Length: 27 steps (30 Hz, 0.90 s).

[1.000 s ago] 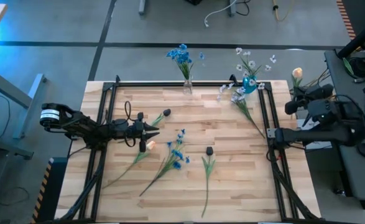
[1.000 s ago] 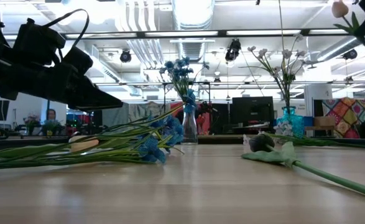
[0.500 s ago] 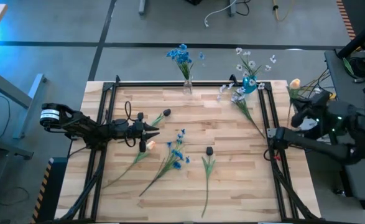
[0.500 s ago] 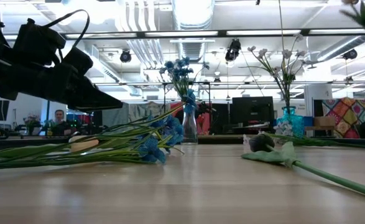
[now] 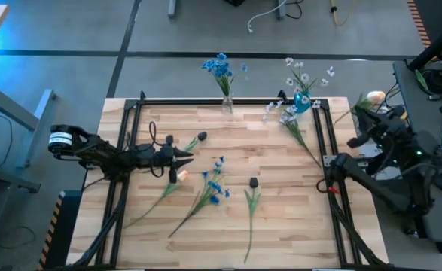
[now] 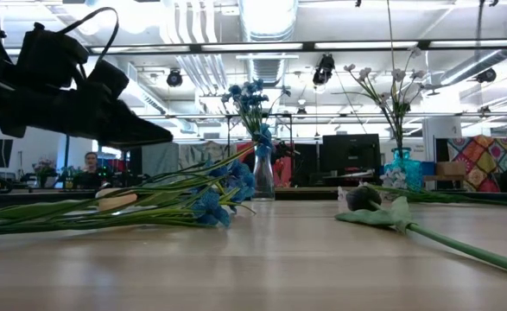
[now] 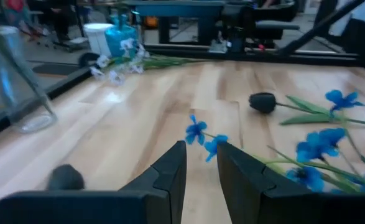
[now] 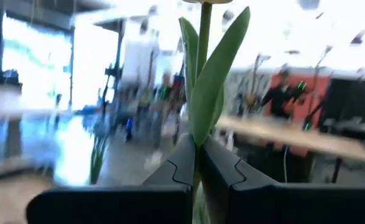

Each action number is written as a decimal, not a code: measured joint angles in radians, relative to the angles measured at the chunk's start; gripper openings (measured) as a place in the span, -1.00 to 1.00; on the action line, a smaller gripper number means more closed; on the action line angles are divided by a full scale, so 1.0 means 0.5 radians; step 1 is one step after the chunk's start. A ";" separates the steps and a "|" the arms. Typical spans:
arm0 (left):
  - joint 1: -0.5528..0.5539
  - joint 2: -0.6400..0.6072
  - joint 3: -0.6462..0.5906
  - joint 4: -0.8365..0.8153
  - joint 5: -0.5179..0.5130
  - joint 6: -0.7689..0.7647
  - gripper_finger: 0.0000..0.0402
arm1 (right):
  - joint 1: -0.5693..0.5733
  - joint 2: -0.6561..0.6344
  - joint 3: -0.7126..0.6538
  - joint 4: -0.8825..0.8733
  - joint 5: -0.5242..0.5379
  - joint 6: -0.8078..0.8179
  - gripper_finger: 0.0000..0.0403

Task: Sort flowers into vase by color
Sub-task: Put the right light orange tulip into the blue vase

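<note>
My right gripper [image 5: 367, 120] is beyond the table's right edge, near its far corner. It is shut on a green-stemmed flower with a pale yellow-orange head [image 5: 374, 96]. My left gripper [image 5: 186, 156] hangs low over the table's left part, slightly open, with nothing between its fingers [image 7: 201, 158]. On the wood lie a pale-headed flower [image 5: 181, 176], a blue sprig [image 5: 213, 188] and two dark-headed flowers [image 5: 252, 183] [image 5: 202, 137]. At the far edge, a clear vase [image 5: 227, 104] holds blue flowers and a blue vase [image 5: 302, 102] holds white ones. My right gripper pinches the flower's green stem [image 8: 198, 138] between its two fingers, just below the leaves [image 8: 213, 68]. The stem runs through the grip, crosswise to the fingers. The flower is lifted clear of the table, its head toward the right.
A white sprig [image 5: 281, 117] lies beside the blue vase, its stem running toward the table's right rail [image 5: 320, 143]. Black frame rails border the wood on the left, far and right sides. The near half of the table [image 5: 296, 233] has flower stems on it. A person shows far off in the room [image 6: 89, 164].
My right gripper, still shut on the pale-headed flower, has swung and turned away from the table toward the right and tipped upward. The flower's head has gone rightward and out of the top of the low view.
</note>
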 joint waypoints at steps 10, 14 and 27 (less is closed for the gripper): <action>0.095 0.000 0.000 0.006 -0.077 0.048 -0.62 | -0.006 0.095 -0.276 0.843 0.361 -0.111 -0.96; 0.102 0.000 0.000 0.012 -0.077 0.070 -0.62 | -0.004 0.081 -0.410 0.957 0.347 -0.146 -0.96; 0.102 0.000 0.000 0.013 -0.076 0.098 -0.62 | -0.004 -0.019 -0.986 1.654 0.312 -0.256 -0.96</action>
